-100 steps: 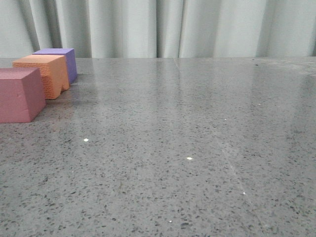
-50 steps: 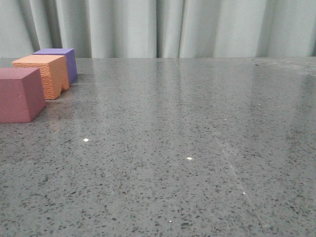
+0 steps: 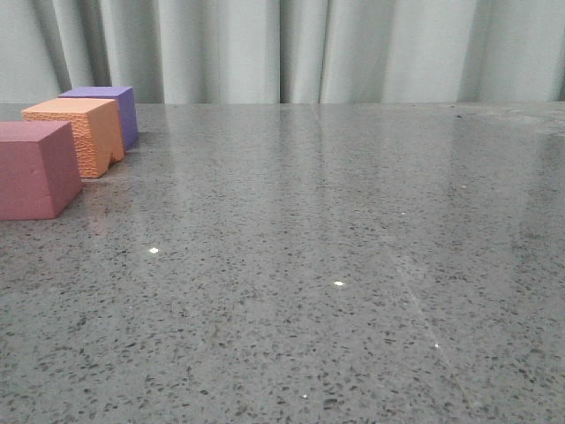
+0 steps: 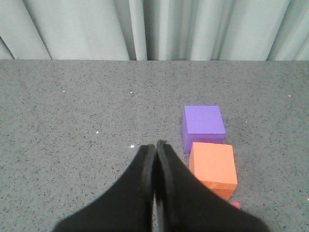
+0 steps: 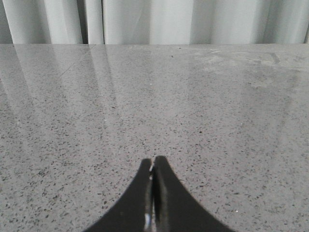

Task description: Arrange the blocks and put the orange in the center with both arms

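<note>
the three foam cubes stand in one line at the far left of the speckled grey stone table (image 3: 335,265): the purple foam cube (image 3: 113,110) farthest, the orange foam cube with pebbled sides (image 3: 81,134) in the middle, the pinkish-red foam cube (image 3: 33,168) nearest. the orange one sits between the other two, so i judge the arranging is mostly done. the black left gripper (image 4: 155,145) hangs above the table beside the orange cube, its fingers pressed together and holding nothing. the black right gripper (image 5: 153,162) is also pressed together and holding nothing, well apart over bare table. the row is close to the left border of the front view; to the right is wide open room. a grey curtain (image 3: 291,49) closes the far edge.
</note>
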Available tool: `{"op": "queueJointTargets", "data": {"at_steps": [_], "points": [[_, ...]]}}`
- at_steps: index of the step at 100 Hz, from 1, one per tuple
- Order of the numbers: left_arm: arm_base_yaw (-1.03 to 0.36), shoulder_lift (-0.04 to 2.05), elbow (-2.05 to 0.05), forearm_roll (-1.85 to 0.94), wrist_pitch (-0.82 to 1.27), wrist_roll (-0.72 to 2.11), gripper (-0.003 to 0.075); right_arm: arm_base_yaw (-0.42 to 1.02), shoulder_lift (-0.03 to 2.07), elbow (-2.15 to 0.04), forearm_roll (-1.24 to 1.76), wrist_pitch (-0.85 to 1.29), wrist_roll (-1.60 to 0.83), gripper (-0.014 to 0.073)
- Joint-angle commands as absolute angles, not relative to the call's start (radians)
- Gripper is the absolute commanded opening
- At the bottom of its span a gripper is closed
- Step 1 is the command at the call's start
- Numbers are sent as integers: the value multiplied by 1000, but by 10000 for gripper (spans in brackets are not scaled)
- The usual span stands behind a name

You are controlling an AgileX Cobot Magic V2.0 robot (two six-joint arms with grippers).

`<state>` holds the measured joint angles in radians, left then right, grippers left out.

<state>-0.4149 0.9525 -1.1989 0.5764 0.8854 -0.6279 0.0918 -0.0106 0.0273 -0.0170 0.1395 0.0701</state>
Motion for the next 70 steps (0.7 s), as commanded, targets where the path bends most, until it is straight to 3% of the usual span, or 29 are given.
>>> {"op": "queueJointTargets", "data": {"at_steps": [1, 39, 70], "points": [[-411, 954, -1224, 604, 829, -627, -19, 86, -35, 14, -13, 59, 62, -67], [-411, 894, -1178, 611, 793, -625, -19, 86, -35, 14, -13, 59, 62, -67], [-378, 674, -825, 684, 485, -624, -19, 86, -35, 14, -13, 59, 62, -67]]}}
